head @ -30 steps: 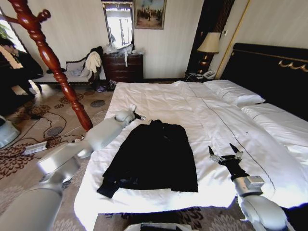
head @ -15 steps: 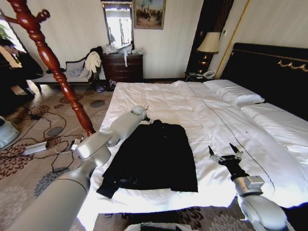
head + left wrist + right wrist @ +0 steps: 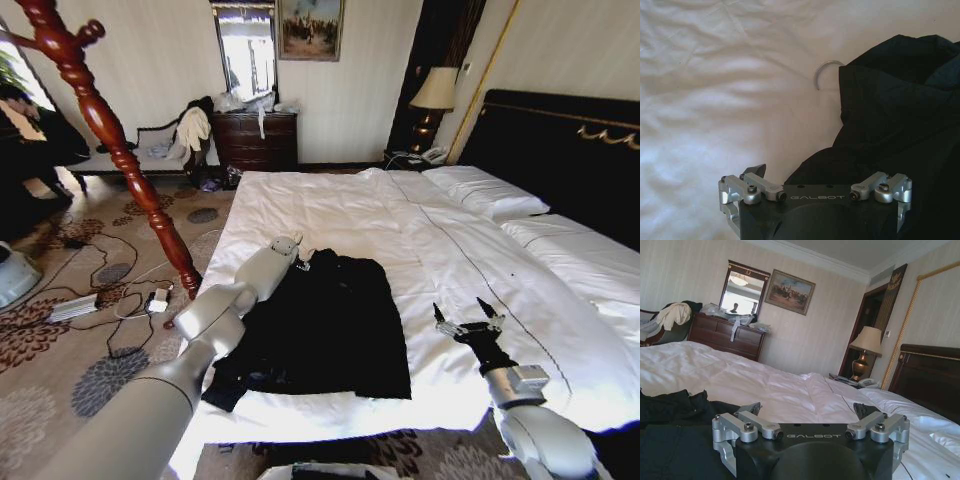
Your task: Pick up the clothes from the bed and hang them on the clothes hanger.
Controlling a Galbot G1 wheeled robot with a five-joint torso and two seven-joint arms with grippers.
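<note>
The clothes, a black long-sleeved garment (image 3: 330,320), lie flat on the bed (image 3: 330,205) with the collar toward the far side. My left gripper (image 3: 300,260) is down at the collar's left edge. In the left wrist view the left gripper (image 3: 810,172) is open, right over the black fabric (image 3: 895,115) and the white sheet. A metal hook (image 3: 824,70) sticks out of the collar. My right gripper (image 3: 468,318) hovers open over the sheet to the right of the garment, its fingers (image 3: 755,407) empty. The clothes hanger, a turned reddish wooden stand (image 3: 105,120), rises at the left.
White pillows (image 3: 485,190) and a black headboard (image 3: 570,150) are at the right. Cables and a power strip (image 3: 75,305) lie on the carpet left of the bed. A dresser (image 3: 255,140) and a lamp (image 3: 435,95) stand by the far wall.
My left arm lowered almost straight over the bed, bringing its gripper down to the garment's collar. The right arm has stayed still.
</note>
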